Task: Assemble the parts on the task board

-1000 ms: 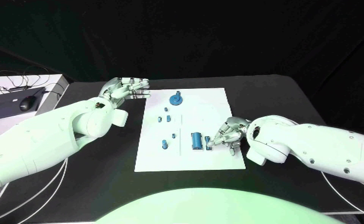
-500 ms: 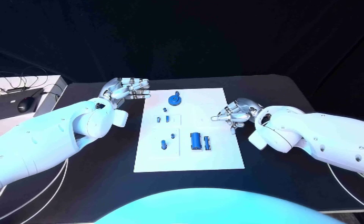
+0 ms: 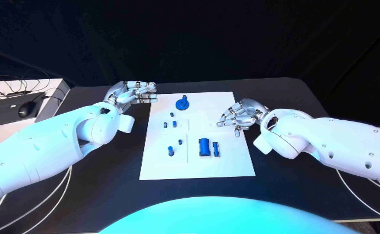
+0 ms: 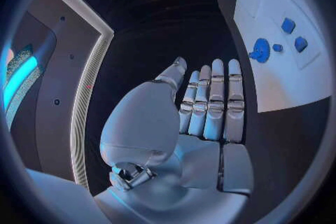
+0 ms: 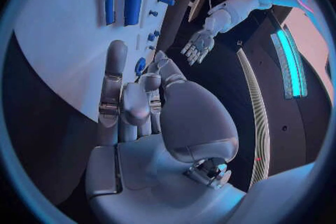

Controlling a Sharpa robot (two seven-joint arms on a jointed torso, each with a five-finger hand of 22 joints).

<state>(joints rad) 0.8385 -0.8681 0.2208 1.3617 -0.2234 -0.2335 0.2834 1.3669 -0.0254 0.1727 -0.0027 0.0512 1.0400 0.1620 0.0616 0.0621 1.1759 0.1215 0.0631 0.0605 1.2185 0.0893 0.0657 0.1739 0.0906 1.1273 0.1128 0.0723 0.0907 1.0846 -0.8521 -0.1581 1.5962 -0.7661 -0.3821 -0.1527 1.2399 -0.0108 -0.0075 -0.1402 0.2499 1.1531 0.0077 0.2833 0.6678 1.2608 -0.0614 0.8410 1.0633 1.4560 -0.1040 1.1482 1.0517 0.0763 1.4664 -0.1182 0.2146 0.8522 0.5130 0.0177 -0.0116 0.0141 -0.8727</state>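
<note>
Nearest the lower edge of the head view, two long blue parts (image 3: 209,147) are seen lying side by side on the white task board (image 3: 198,165), their long axes running up-frame. Just above and to the right, the right hand (image 3: 236,116) is held over the board's right edge with fingers loosely curled and nothing visibly grasped — the parts lie down-frame and leftward of it. Whether a small piece is pinched cannot be told. Farther off, the left hand (image 3: 133,92) is held empty above the desk (image 3: 289,94) beside the board's upper left corner, near the round blue part (image 3: 183,104).

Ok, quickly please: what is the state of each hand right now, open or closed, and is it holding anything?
Left hand: open, fingers straight, holding nothing, beside the task board.
Right hand: fingers partly curled over the board's edge; cannot tell if it holds a part.
</note>
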